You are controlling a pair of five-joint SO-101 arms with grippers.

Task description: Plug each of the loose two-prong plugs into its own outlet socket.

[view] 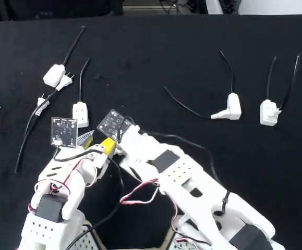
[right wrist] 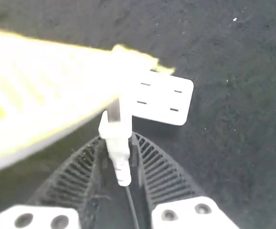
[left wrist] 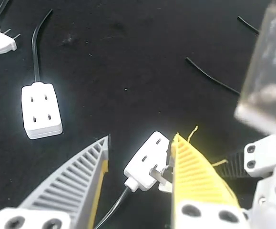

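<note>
A small white outlet socket [left wrist: 145, 160] lies on the black cloth below the fingers of my left gripper [left wrist: 141, 139], which is part open. My right gripper [right wrist: 117, 138] is shut on a white two-prong plug [right wrist: 115, 136], its prongs pointing at that socket [right wrist: 164, 100] and meeting it near its edge. Whether the prongs sit in slots I cannot tell. In the high view both grippers meet near the yellow finger [view: 107, 146].
A second white socket [view: 80, 113] with its cord lies just beyond the left gripper. Loose plugs and a socket [view: 54, 75] lie at the far left. Two more white pieces [view: 233, 109] [view: 268, 113] with cords lie at the right.
</note>
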